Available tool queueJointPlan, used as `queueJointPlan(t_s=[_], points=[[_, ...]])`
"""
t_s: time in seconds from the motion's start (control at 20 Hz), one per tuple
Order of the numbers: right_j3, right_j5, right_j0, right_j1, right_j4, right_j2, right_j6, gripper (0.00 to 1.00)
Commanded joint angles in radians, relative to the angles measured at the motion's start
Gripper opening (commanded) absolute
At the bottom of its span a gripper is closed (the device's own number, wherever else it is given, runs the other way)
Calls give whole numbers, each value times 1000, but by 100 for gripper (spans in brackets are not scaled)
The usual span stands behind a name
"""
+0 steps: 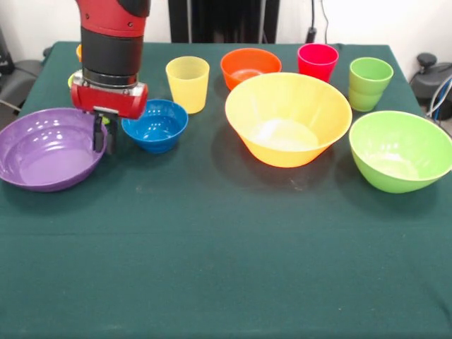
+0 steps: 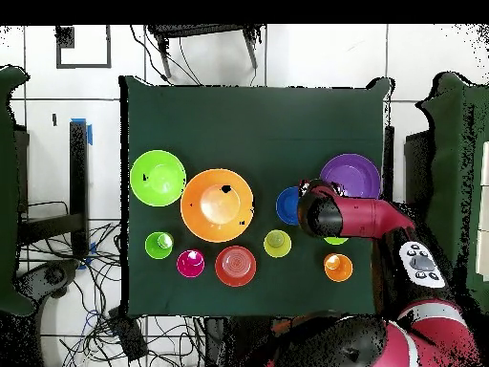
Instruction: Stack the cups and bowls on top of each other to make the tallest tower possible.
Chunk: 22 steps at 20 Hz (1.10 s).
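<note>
Nothing stacked; all pieces sit apart on the green bench.

Front view: claw hangs at the right rim of the purple bowl, just left of the small blue bowl. Cannot tell whether the claw is open or closed.

Far row, left to right: yellow cup, red-orange bowl, red cup, green cup. Large orange-yellow bowl at centre, large green bowl at right.

Overhead view: orange cup and lime green cup near the arm.
</note>
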Motion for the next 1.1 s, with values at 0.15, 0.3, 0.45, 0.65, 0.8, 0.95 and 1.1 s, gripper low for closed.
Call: queueJointPlan(t_s=[0.15,0.3,0.45,0.65,0.8,0.95,1.1], points=[[45,168,-107,-69,-70,142,-209,100],[37,180,-112,-65,-77,153,-209,100],[34,187,-117,-65,-86,163,-204,100],[40,186,-125,-66,-98,171,-196,100],[45,181,-128,-66,-105,172,-191,100],[47,182,-130,-67,-106,176,-191,100],[51,189,-128,-74,-102,177,-190,100]])
